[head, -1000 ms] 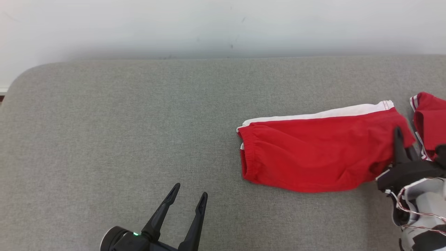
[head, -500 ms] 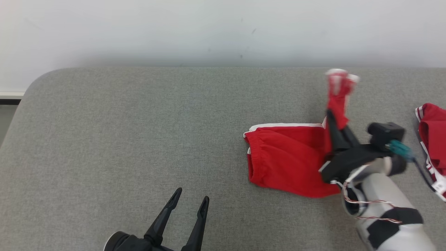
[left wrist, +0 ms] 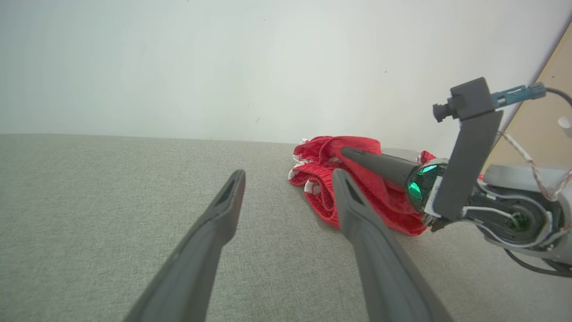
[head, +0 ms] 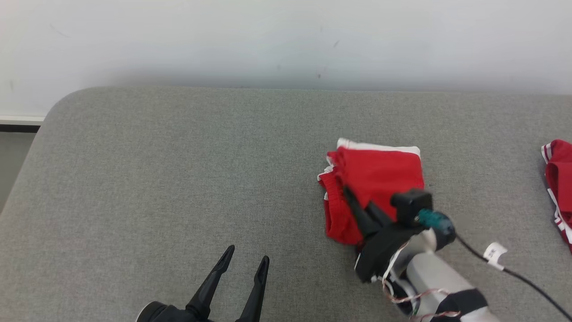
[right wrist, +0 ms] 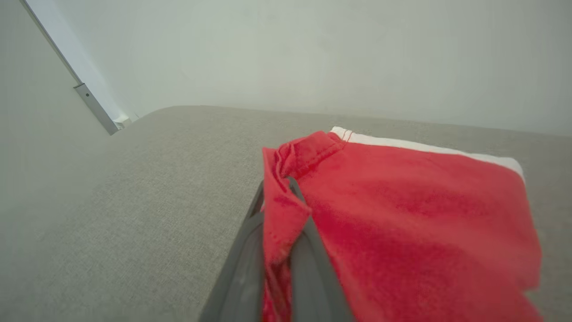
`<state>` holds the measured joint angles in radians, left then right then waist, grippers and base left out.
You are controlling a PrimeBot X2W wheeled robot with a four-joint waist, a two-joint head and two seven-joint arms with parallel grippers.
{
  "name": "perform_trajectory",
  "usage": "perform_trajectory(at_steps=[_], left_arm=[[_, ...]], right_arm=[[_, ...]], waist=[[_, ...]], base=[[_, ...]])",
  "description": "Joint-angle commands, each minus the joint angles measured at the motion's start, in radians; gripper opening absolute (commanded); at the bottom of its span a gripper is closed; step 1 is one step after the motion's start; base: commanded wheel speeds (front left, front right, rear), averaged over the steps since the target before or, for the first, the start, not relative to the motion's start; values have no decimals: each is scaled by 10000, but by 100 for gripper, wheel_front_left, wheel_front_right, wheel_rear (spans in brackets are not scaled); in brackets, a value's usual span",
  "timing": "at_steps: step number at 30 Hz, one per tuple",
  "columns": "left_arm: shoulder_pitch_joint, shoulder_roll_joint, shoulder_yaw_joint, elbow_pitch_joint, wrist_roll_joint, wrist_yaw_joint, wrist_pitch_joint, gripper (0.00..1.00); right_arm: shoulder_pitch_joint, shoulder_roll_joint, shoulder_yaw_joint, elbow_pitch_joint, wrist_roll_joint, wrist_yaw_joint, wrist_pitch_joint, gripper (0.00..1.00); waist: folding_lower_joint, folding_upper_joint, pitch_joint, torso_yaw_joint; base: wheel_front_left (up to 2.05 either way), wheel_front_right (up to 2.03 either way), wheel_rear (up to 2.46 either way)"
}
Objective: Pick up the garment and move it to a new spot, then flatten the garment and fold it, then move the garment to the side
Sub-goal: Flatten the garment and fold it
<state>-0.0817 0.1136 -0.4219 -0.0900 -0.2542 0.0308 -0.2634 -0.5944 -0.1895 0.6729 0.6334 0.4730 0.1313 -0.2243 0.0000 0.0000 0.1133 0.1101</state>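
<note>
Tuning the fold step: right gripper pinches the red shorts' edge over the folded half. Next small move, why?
Probably open the right gripper to drop the pinched edge. The red shorts lie doubled on the grey cushion, the carried edge reaches the waistband side, and the shut jaws sit low over the stack. The left gripper stands open, apart.

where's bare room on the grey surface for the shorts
Widest: the surface left of the shorts, from its rounded corner to the left gripper. Narrower: between the shorts and the red garment at the right edge, crossed by a cable. Crowded where the right gripper clamps the shorts.
</note>
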Motion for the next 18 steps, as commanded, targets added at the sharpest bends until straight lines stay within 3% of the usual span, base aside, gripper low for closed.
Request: perform_trajectory(at_steps=[1, 9, 10, 11, 12, 18], left_arm=[[169, -22, 49, 27, 70, -17, -5, 100], [262, -107, 139, 68, 137, -78, -5, 100], [247, -114, 147, 75, 145, -82, -5, 100], [250, -124, 160, 78, 140, -83, -5, 100], [272, -134, 171, 85, 143, -84, -5, 100], [383, -156, 269, 138, 175, -24, -5, 100]], right_arm=[[198, 102, 224, 47, -46, -13, 2, 0], [900, 259, 922, 406, 187, -13, -142, 0], [973, 293, 975, 448, 224, -13, -153, 9], [1042, 328, 1009, 497, 287, -13, -168, 26], [1082, 346, 1041, 525, 320, -13, -202, 96], [1230, 569, 1354, 170, 730, -13, -337, 100]], waist=[[0, 0, -9, 4], [0, 0, -106, -47], [0, 0, -124, -60], [0, 0, -143, -76], [0, 0, -164, -96], [0, 0, -320, -230]], base=[[0, 0, 0], [0, 0, 0], [0, 0, 0], [0, 0, 0], [0, 0, 0], [0, 0, 0]])
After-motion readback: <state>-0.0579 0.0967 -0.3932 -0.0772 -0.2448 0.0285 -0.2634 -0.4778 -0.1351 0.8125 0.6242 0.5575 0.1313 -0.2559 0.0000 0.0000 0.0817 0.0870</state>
